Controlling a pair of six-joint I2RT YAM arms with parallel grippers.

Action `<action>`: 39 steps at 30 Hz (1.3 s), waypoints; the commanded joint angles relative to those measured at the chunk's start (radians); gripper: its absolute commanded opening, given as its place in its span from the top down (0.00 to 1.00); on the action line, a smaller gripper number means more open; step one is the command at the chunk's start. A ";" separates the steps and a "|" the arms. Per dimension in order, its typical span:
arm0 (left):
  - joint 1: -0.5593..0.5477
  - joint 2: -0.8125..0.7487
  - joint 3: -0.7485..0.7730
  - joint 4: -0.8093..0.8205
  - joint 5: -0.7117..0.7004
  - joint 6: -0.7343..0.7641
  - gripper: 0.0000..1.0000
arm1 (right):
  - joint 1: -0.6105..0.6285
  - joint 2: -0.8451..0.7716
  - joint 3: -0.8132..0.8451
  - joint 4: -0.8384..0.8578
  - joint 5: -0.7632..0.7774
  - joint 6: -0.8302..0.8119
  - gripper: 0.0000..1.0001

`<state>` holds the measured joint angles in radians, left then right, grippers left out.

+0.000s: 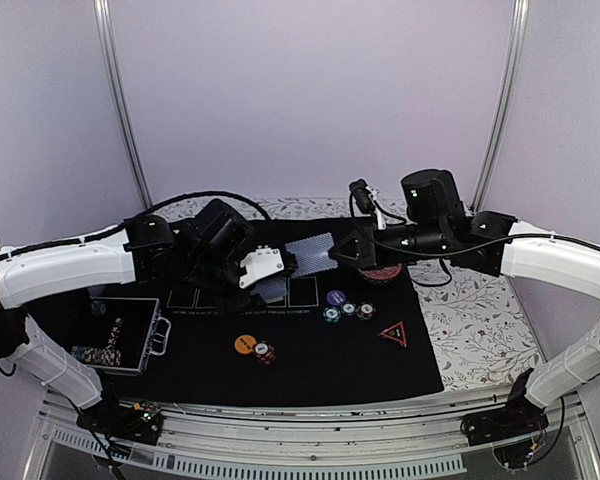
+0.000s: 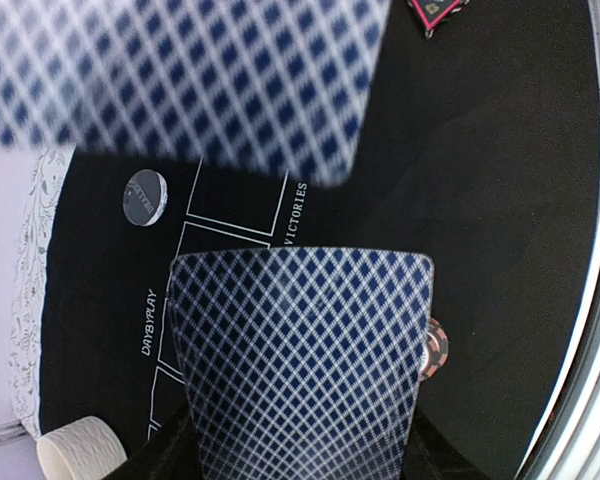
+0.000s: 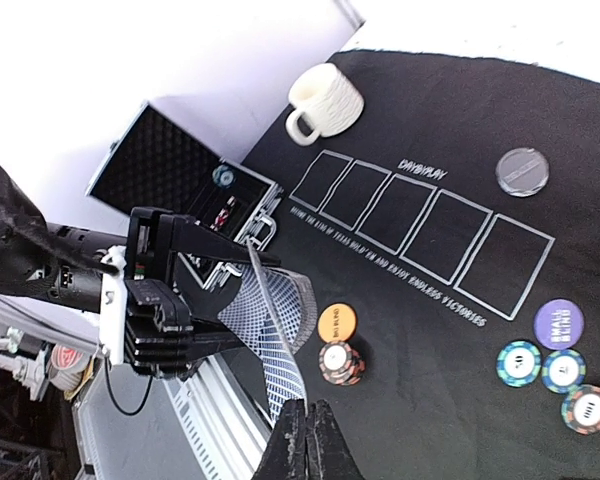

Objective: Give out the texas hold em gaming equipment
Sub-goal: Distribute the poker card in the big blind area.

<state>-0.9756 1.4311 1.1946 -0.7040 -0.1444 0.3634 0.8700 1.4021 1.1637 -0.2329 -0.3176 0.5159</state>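
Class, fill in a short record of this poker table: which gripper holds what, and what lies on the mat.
Left gripper: holds the card deck
Right gripper: shut on one card
Mat: black, five card outlines
Beside purple disc: three chips
Beside orange disc: chip stack
Also present: cream mug, open case

three discs (image 3: 523, 171), one mug (image 3: 325, 101), one case (image 3: 175, 160)

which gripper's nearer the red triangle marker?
Right. The right gripper, shut on a single card, hangs beyond and left of the triangle marker; the left gripper, holding the card stack, is farther left.
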 commanded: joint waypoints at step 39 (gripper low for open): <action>0.095 -0.039 -0.017 0.052 -0.038 -0.062 0.45 | 0.180 0.471 -0.082 0.184 -0.333 0.109 0.98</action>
<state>-0.8955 1.4155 1.1843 -0.6765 -0.1738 0.3023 1.0447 1.8339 1.0370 -0.1009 -0.6273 0.6060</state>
